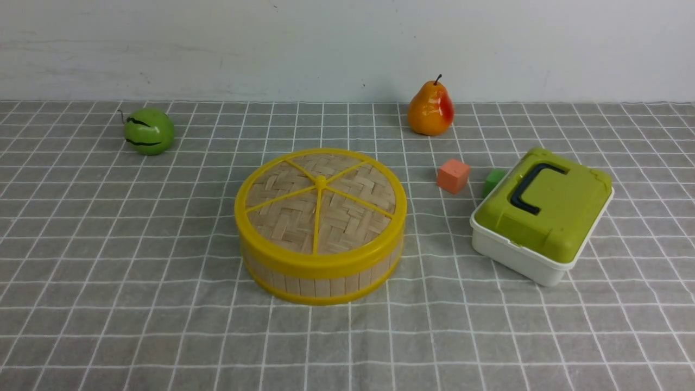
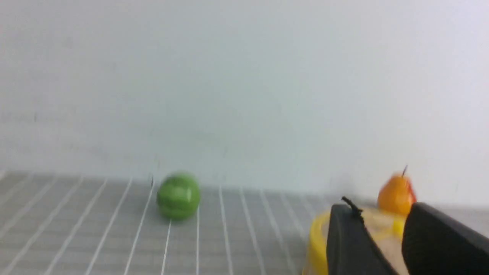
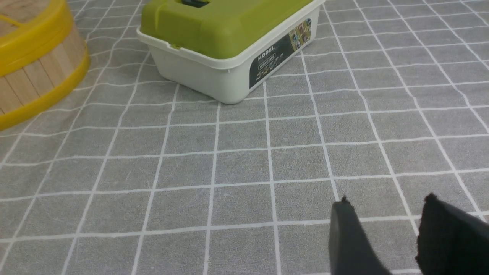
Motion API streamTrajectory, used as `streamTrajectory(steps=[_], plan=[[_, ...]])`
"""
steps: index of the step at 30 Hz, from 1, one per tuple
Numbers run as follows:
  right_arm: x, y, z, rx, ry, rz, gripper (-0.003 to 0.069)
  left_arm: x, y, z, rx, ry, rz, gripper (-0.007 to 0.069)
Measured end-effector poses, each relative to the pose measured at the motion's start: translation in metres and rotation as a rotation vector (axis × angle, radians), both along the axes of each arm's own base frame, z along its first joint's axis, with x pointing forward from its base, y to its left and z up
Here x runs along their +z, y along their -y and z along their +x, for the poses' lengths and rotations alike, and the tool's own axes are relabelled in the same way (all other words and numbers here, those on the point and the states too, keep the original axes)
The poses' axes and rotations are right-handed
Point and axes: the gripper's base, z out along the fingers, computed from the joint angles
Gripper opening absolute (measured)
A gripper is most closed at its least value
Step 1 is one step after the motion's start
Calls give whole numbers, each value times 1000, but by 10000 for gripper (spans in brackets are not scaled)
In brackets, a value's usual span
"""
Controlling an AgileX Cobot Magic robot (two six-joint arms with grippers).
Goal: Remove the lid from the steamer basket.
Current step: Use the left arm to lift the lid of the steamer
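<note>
The steamer basket (image 1: 320, 283) stands mid-table on the grey checked cloth, its slat walls between yellow rims. The lid (image 1: 320, 201), woven tan bamboo with yellow spokes and a centre knob, sits flat on top of it. Neither arm shows in the front view. In the blurred left wrist view my left gripper (image 2: 382, 214) is open with nothing between its fingers, short of the yellow rim of the lid (image 2: 316, 240). My right gripper (image 3: 386, 204) is open over bare cloth, well away from the steamer basket (image 3: 34, 76), which sits at that view's edge.
A green striped ball (image 1: 148, 130) lies far left and an orange pear (image 1: 430, 108) stands at the back near the wall. An orange cube (image 1: 453, 175) and a green cube (image 1: 493, 181) sit right of the basket. A white box with a green lid (image 1: 543, 212) stands further right.
</note>
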Motion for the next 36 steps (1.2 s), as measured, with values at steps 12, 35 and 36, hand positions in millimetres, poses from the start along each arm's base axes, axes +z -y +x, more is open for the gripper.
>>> streamTrajectory(steps=[12, 35, 36], plan=[[0, 0, 0, 0, 0, 0, 241, 51, -7, -24, -71, 452, -254, 204], [0, 0, 0, 0, 0, 0, 241, 206, 24, 151, -84, -591, -65, -13], [0, 0, 0, 0, 0, 0, 241, 207, 29, 167, -116, -677, -70, -13]])
